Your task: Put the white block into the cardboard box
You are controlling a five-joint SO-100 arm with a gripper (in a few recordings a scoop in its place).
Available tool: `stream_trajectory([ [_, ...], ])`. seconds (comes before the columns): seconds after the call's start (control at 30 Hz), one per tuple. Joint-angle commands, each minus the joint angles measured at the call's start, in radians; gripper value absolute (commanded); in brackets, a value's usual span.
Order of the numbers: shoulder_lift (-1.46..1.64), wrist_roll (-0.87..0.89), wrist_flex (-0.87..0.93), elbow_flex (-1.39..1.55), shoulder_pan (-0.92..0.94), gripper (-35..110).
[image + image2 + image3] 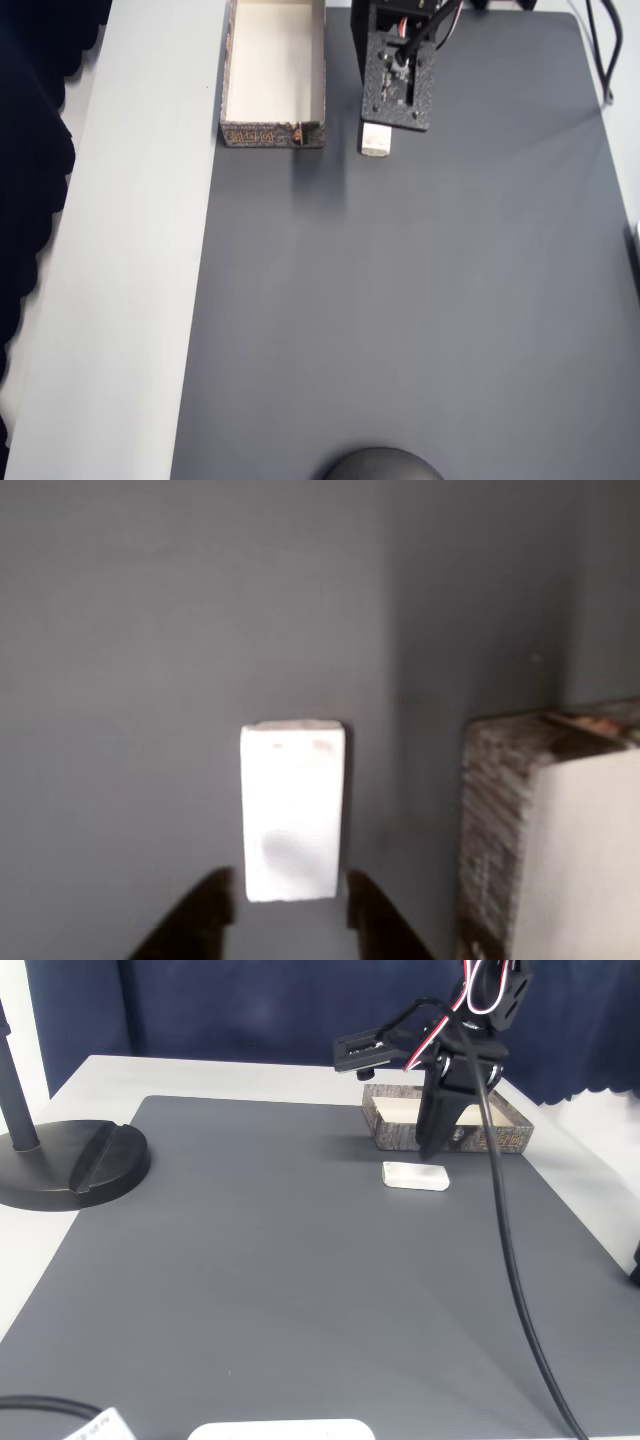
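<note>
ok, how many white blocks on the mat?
1. The white block lies flat on the grey mat beside the cardboard box, with the gripper straddling its end. None seen inside the box.

Legible text: none.

Item: shallow rectangular cardboard box (273,134), cream-white inside, brownish-grey patterned outer walls. The near end wall in the overhead view carries orange printed lettering, too small and blurred to read. In the wrist view the same wall (490,830) shows only faint patterning and orange smudges at its rim. In the fixed view the side wall (455,1137) bears indistinct marks, likewise unreadable.
</note>
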Motion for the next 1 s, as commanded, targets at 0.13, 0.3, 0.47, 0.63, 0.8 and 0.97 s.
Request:
stream_trajectory([
  [0.13, 0.021, 0.015, -0.011, -0.078, 0.018, 23],
  [0.3, 0.009, 0.017, -0.011, -0.094, 0.026, 26],
  [0.47, -0.006, 0.028, -0.008, -0.101, 0.035, 27],
  [0.63, -0.035, 0.052, -0.008, -0.115, 0.048, 27],
  [0.8, -0.069, 0.063, -0.008, -0.13, 0.049, 26],
  [0.97, -0.103, 0.063, -0.009, -0.143, 0.041, 26],
])
